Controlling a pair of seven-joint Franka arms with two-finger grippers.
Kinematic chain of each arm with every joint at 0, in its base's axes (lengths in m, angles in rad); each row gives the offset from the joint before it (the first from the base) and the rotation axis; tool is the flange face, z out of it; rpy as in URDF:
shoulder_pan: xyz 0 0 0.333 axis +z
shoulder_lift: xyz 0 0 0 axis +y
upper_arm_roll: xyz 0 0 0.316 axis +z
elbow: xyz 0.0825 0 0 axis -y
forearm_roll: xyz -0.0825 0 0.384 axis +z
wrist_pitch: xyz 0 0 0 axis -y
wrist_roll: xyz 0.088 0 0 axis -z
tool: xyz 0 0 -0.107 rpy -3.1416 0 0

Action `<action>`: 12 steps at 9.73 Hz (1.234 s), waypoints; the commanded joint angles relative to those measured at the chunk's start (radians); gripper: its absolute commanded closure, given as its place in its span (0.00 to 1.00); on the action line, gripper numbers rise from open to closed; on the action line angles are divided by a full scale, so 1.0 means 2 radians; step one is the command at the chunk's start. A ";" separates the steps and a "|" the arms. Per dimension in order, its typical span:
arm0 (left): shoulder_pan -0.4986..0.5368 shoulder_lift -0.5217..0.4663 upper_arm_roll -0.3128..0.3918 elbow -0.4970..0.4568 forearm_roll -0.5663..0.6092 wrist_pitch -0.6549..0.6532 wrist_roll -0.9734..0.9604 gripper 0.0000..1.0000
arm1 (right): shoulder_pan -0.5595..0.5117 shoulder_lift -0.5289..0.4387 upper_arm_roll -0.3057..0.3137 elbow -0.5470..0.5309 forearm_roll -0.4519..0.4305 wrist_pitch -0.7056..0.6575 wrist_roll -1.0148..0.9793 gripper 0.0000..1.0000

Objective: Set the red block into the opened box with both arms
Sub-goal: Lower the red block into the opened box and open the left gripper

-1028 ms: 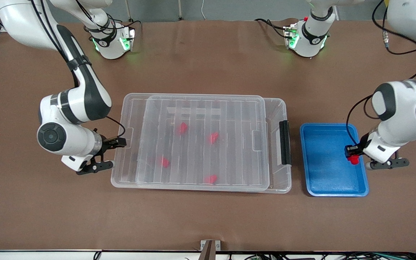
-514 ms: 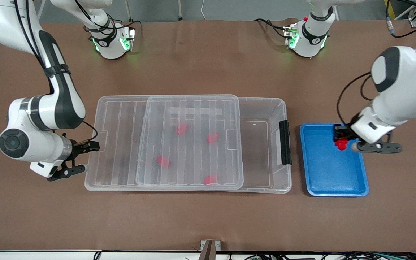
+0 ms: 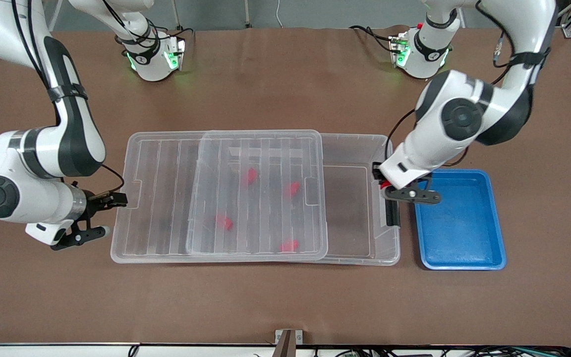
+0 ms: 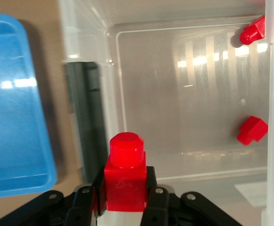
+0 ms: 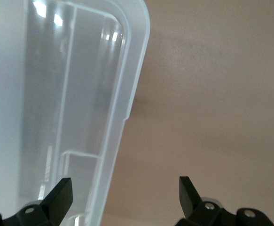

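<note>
Right gripper (image 3: pixel 102 213) spread wide beside the slid-back ribbed clear lid (image 3: pixel 216 193), over brown table (image 3: pixel 285 307). Left gripper (image 3: pixel 383 184) clenched on small red plastic block (image 4: pixel 125 176), above the large clear plastic box (image 3: pixel 350 198) rim by its black handle bar (image 3: pixel 391 213); blue tray (image 3: pixel 459 223) alongside.

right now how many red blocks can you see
5: four in the box under its slid-back lid, at and; one red block in the left gripper over the handle end.

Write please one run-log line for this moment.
left pincer: shut on red block, over box handle end | right pincer: open, at lid edge | block not yet released
</note>
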 commanded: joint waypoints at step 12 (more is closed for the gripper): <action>-0.012 0.197 -0.040 0.065 0.140 0.088 -0.090 0.04 | -0.038 -0.245 -0.108 -0.045 0.021 -0.091 0.099 0.00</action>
